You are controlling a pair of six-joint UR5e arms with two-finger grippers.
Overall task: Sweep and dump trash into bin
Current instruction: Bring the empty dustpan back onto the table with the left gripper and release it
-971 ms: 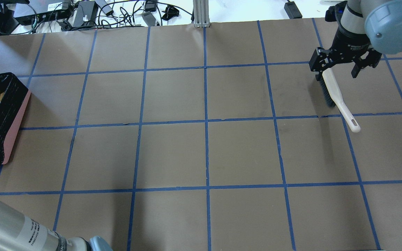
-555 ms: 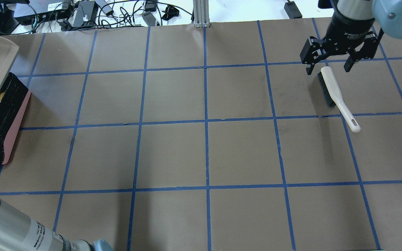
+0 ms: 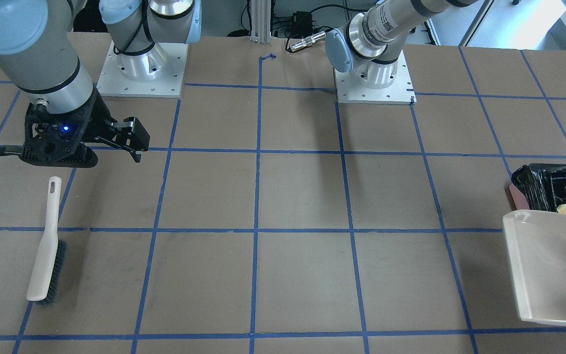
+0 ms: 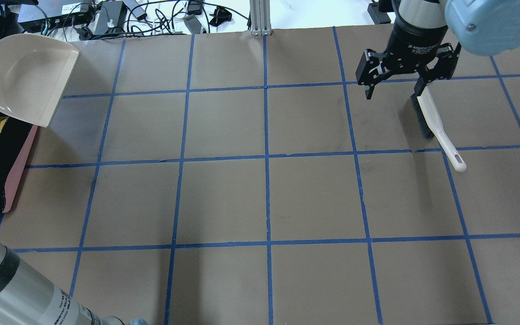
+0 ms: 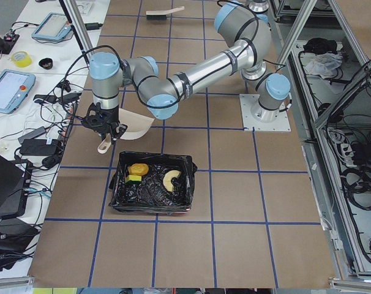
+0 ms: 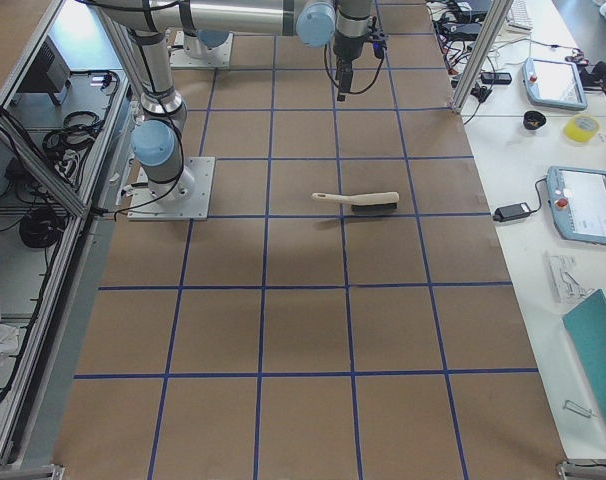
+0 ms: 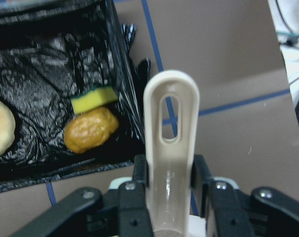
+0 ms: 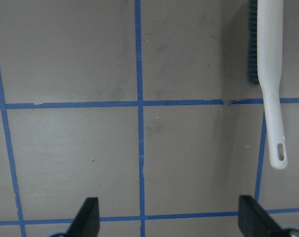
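Left tool (image 7: 169,190) clamped on the dustpan (image 4: 25,76) handle, seemingly aloft at twelve o'clock of the bin (image 4: 16,176) holding lumpy golden trash (image 7: 90,129); right tool (image 4: 393,92) spread wide, brush (image 4: 436,126) at its five o'clock.

"Adaptive" lettering on right gripper (image 4: 393,94)

brush (image 4: 436,128) lay flat on the brown gridded table (image 4: 224,198), below and to one side of the raised right pincer (image 4: 393,93), clear of it | beige dustpan (image 4: 25,76) hung by its handle in the left pincer (image 7: 170,177) | cables and power bricks (image 4: 106,18) cluttered the far edge, well off to the right pincer's left
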